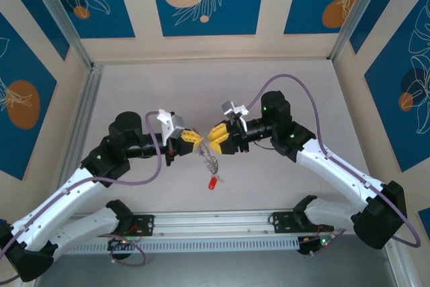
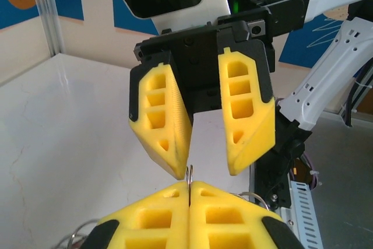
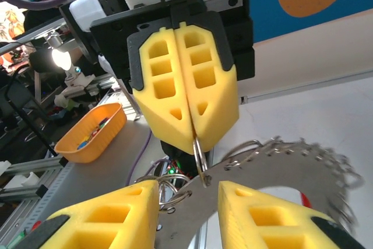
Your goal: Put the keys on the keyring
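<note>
Keyring [image 1: 209, 160] of thin metal, crowded with small silvery rings, hangs at centre frame.
The yellow-fingered left gripper [image 1: 196, 144] is clamped on its wire, and a tiny red-headed key [image 1: 212, 183] shows just below the bunch. The right gripper [image 1: 209, 142] faces it, jaws apart around the wire. Open white table [image 1: 134, 89] runs out to the walls. The right wrist view adds an orange plastic bowl [image 3: 93, 132] at left.

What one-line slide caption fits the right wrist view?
Shut left hand pinches the thin metal keyring crowded with small silvery rings, facing the open yellow-fingered right hand.
</note>
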### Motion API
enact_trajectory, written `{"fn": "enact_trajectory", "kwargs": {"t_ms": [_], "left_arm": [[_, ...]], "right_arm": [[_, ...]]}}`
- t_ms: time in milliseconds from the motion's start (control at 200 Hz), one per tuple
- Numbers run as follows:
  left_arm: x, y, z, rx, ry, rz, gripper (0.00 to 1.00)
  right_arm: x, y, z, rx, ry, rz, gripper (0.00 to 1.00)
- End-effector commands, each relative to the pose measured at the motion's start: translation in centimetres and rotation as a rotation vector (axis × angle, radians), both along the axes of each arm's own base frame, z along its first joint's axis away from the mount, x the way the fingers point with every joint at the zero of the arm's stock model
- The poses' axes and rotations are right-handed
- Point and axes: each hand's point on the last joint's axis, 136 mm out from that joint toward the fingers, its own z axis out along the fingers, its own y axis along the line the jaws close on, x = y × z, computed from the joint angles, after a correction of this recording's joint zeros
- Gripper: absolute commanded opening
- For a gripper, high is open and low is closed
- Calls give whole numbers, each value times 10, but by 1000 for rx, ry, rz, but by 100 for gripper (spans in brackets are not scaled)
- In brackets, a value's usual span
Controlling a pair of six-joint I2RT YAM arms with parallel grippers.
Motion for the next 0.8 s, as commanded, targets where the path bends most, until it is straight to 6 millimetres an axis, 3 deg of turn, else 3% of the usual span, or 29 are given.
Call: {"fn": "enact_trajectory", "kwargs": {"t_ms": [0, 440, 730, 795], "left_arm": [[-5, -2, 19, -72, -53, -24, 0], [-5, -6, 23, -109, -47, -44, 0], [-5, -8, 24, -115, -36, -52, 0], [-5, -8, 21, -108, -29, -55, 0]], "right_arm": [[-9, -1, 3, 18, 8, 43, 32], [-2, 4, 2, 20, 11, 29, 26], [0, 4, 4, 20, 0, 19, 0], [-2, 3, 8, 28, -11, 24, 0]]}}
